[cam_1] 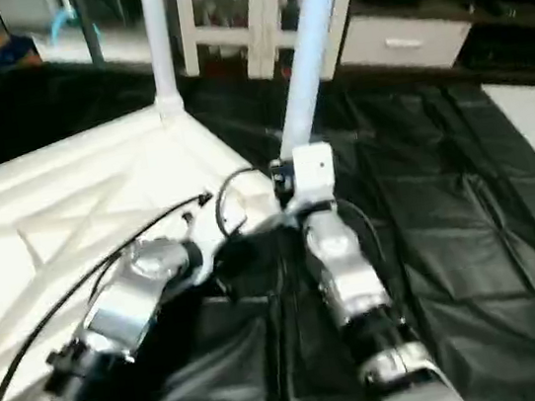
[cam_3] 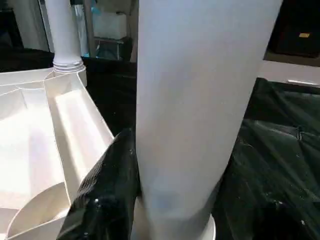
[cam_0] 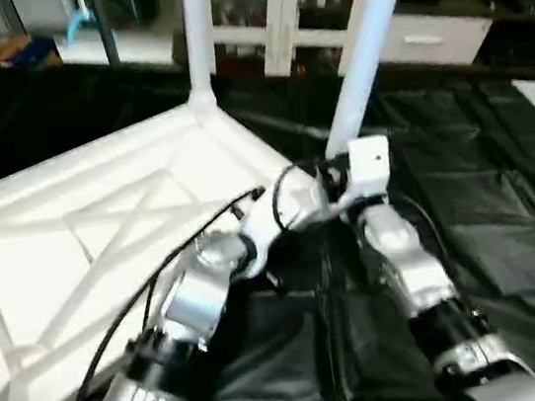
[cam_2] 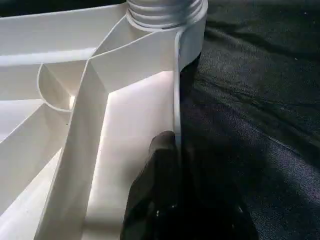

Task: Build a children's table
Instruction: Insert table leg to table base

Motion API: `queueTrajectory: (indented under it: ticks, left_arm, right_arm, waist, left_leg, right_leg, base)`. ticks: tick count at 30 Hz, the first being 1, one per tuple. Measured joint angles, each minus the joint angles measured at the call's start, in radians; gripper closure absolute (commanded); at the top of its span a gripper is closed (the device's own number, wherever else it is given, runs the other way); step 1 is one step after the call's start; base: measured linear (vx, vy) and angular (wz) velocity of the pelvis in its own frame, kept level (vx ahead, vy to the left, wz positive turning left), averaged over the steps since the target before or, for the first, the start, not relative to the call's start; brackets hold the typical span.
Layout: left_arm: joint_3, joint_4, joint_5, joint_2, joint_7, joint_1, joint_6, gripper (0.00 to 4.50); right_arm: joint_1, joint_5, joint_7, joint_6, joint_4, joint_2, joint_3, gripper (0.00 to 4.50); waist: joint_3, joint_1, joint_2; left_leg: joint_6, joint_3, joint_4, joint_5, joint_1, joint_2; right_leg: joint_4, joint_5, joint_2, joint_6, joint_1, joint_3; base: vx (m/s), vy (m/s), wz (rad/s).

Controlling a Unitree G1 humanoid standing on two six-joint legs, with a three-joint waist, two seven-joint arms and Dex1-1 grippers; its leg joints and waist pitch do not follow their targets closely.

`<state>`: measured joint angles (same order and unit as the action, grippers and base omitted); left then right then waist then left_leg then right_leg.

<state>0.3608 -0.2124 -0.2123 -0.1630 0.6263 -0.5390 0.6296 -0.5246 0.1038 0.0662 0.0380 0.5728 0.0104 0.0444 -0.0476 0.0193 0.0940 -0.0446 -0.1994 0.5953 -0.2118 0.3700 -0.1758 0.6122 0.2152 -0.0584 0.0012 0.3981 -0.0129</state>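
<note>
The tabletop (cam_0: 103, 234) lies upside down on the black-covered table (cam_0: 510, 226), ribs facing up. One leg (cam_0: 196, 31) stands upright in the far corner socket, well beyond both pincers.

The right pincer (cam_3: 150, 200) is clenched on a second leg (cam_3: 200, 100). This leg rises at a slight tilt from the near corner socket, directly in front of the pincer. One black finger (cam_3: 107, 190) presses against the side of the leg; the opposite finger is on its other side.

The left pincer (cam_2: 175, 200) grips the rim of the tabletop, one finger inside the rim wall and one outside, just short of the near corner socket (cam_2: 165, 12).

Step in hand, as judged: seating the second leg.
- Bring the leg upright before pressing or turning it; a tilted leg will likely bind in the socket.
- Keep the left grip firm so that the tabletop does not slide or turn.

Clearances: the rim wall runs close beside the left fingers. To the right of the right pincer, black cover lies open and offers room to swing. Cables (cam_0: 277, 199) loop between the two wrists and could snag.
</note>
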Motion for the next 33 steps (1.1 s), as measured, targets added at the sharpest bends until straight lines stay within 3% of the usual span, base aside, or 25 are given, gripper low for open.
queueTrajectory:
  ticks: [3,6,15,18,21,24,26,33]
  left_arm:
    - [0.000,0.012,0.002,-0.016,0.003,0.008,0.000,4.50]
    - [0.001,0.020,0.004,-0.023,0.007,0.012,0.000,4.50]
    - [0.004,0.040,0.022,-0.053,0.049,0.015,-0.010,4.50]
    - [0.010,0.049,0.037,-0.080,0.083,0.022,-0.032,4.50]
    - [0.020,0.076,0.051,-0.135,0.143,0.045,-0.088,4.50]
    - [0.029,0.124,0.087,-0.211,0.252,0.089,-0.153,4.50]
    - [0.034,0.156,0.110,-0.261,0.334,0.120,-0.208,4.50]
    - [0.052,0.179,0.157,-0.297,0.454,0.142,-0.239,4.50]
  right_arm:
    - [-0.002,0.005,-0.025,0.015,0.010,0.007,-0.006,2.66]
    - [0.007,0.012,-0.065,0.032,0.008,0.008,-0.019,1.96]
    - [0.112,0.038,-0.166,-0.023,-0.066,-0.028,0.006,1.27]
    - [0.169,0.061,-0.281,-0.056,-0.154,-0.090,0.026,1.27]
    - [0.218,0.143,-0.451,-0.099,-0.252,-0.164,0.028,1.27]
    - [0.244,0.211,-0.668,-0.123,-0.337,-0.300,0.036,1.27]
    - [0.244,0.238,-0.805,-0.128,-0.352,-0.387,0.038,1.27]
    - [0.242,0.285,-1.081,-0.168,-0.356,-0.495,0.063,1.27]
  waist:
    - [0.000,0.001,0.000]
    - [-0.001,0.001,-0.001]
    - [-0.005,-0.003,-0.006]
    - [-0.006,-0.009,-0.006]
    - [-0.006,-0.011,-0.007]
    - [-0.007,-0.019,-0.008]
    - [-0.006,-0.027,-0.009]
    - [-0.007,-0.048,-0.014]
  left_leg:
    - [-0.004,0.000,0.000,-0.002,0.000,0.000]
    - [-0.004,0.000,0.000,-0.002,0.000,0.000]
    - [0.001,-0.001,0.001,0.001,0.001,-0.001]
    - [0.001,-0.001,0.001,0.001,0.001,-0.001]
    - [0.001,-0.001,0.001,0.001,0.001,-0.001]
    - [0.001,-0.001,0.002,0.001,0.001,-0.001]
    - [0.002,-0.001,0.002,0.001,-0.001,-0.001]
    - [0.003,-0.003,0.006,0.002,-0.003,-0.001]
  right_leg:
    - [0.000,0.000,0.000,0.000,0.000,0.000]
    - [0.000,0.000,0.000,0.000,0.000,0.000]
    - [0.001,0.000,0.000,0.000,0.001,0.000]
    - [0.001,0.000,0.000,0.000,0.001,0.000]
    - [0.002,0.000,0.000,0.000,0.002,0.000]
    - [0.002,0.000,0.000,0.000,0.001,0.000]
    - [0.002,0.000,0.000,-0.001,-0.001,0.000]
    - [0.004,-0.001,-0.002,-0.003,-0.005,-0.001]
  base:
    - [0.000,0.000,0.00]
    - [0.000,0.000,0.00]
    - [0.000,0.000,0.00]
    - [0.000,0.000,0.00]
    - [0.000,0.000,0.00]
    - [0.000,0.000,0.00]
    - [0.000,0.000,0.00]
    - [0.000,0.000,0.00]
